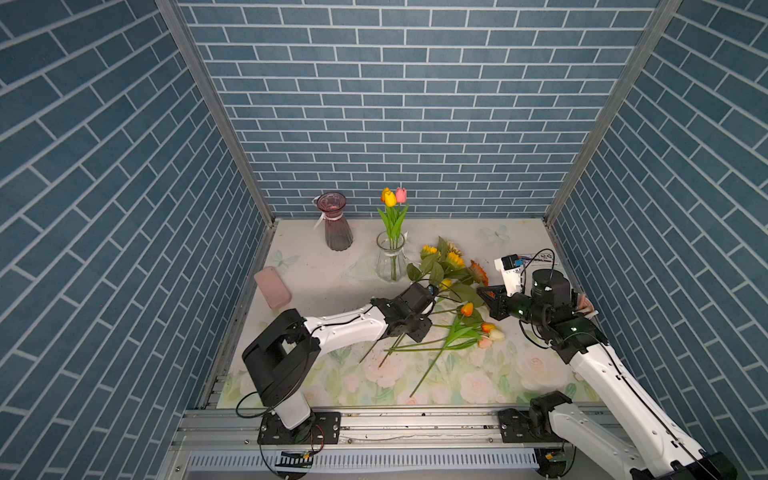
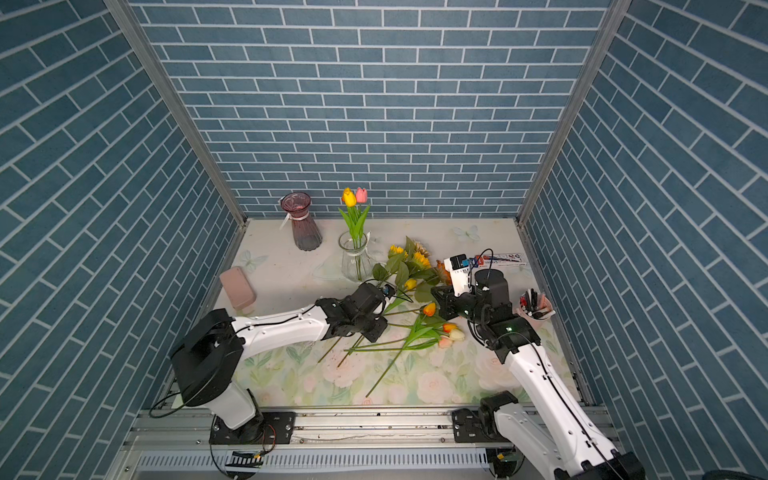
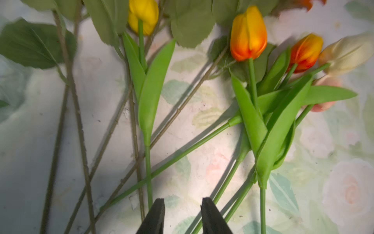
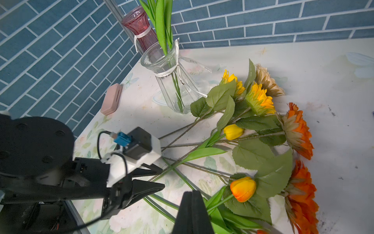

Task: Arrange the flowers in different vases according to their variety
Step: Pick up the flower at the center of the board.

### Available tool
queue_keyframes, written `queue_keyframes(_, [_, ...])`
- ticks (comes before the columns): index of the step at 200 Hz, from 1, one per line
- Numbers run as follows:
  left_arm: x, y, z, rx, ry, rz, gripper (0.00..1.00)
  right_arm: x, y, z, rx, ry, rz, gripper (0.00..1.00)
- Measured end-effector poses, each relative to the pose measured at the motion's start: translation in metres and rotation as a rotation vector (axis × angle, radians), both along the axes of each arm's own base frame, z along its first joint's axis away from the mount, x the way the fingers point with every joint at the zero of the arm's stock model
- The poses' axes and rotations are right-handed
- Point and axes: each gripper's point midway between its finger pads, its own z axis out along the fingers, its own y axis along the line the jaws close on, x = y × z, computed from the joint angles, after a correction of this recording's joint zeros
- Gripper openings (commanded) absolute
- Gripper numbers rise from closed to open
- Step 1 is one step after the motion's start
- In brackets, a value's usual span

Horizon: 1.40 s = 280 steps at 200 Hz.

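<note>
left jaws partly apart, yellow tulip (image 3: 150, 95) stem just beside one, perhaps touching, right jaws pressed together

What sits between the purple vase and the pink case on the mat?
Nothing: between the purple vase and the pink case the mat is bare apart from its printed butterfly, as both top views show.

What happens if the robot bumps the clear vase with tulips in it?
Probably it would slide rather than tip: the clear vase widens toward its base. The tall tulips standing in it may make it a bit wobbly. It looks like glass, so likely smooth and breakable.
</note>
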Motion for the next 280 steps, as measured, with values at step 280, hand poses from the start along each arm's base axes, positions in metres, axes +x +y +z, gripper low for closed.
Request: queue_keyframes(280, [0.009, 0.021, -0.049, 0.248, 0.006, 0.085, 0.01, 0.000, -0.001, -0.006, -0.011, 0.023, -0.004, 0.00])
